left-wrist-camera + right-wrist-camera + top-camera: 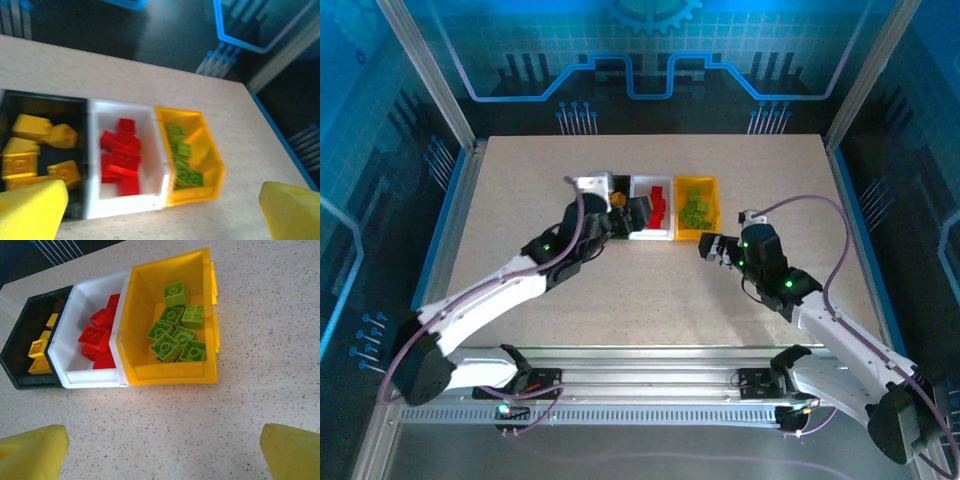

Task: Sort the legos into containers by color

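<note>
Sorted by colour: left gripper [161, 216] and right gripper [160, 452] both spread wide, holding nothing.

Three containers stand touching in a row on the speckled bench [260, 355]. The black bin [20, 372] holds the yellow legos [30, 127], the white bin [90, 380] holds the red legos [120, 160], and the yellow-orange bin [170, 374] holds the lime green legos [175, 335]. The left gripper hangs over the near side of the black and white bins, its yellow pads [30, 212] far apart. From above, the left arm [500, 290] covers most of the black bin. The right gripper sits near the yellow-orange bin, apart from it. A purple cable [810, 197] loops over the right arm, an aluminium rail [640, 385] runs along the near edge, and blue-lit panels [640, 60] wall the bench.
</note>
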You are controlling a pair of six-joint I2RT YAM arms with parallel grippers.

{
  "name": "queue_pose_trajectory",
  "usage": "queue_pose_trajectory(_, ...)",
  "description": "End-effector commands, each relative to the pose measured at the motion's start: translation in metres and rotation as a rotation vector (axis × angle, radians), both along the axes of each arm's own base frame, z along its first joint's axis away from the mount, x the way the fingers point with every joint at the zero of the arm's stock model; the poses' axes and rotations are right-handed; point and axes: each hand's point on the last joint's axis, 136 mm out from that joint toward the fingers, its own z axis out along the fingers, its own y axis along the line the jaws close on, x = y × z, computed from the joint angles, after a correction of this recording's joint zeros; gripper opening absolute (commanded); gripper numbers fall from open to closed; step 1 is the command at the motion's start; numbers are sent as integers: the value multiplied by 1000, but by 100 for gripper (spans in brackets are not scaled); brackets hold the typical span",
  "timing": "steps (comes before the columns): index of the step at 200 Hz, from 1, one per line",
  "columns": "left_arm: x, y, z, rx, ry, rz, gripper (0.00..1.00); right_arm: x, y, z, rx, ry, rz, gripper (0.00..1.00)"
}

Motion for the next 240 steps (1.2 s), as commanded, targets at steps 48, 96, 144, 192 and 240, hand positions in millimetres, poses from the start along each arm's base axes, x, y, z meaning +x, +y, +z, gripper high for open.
queue_pose_trajectory(48,4,188,-68,362,-6,526,99,5,-23,-3,57,-91,-160,100)
queue_pose_trajectory(96,31,233,-121,467,61,560,99,6,-41,-12,-6,-52,-236,100)
queue_pose_trajectory(144,60,216,-157,561,19,412,99,7,-56,-12,-31,-60,-275,100)
queue_pose_trajectory(192,56,217,-159,504,0,391,99,17,-78,-3,-107,-145,-322,100)
queue_pose_trajectory(240,40,221,-160,375,-152,340,99,33,-97,8,-298,-227,-252,100)
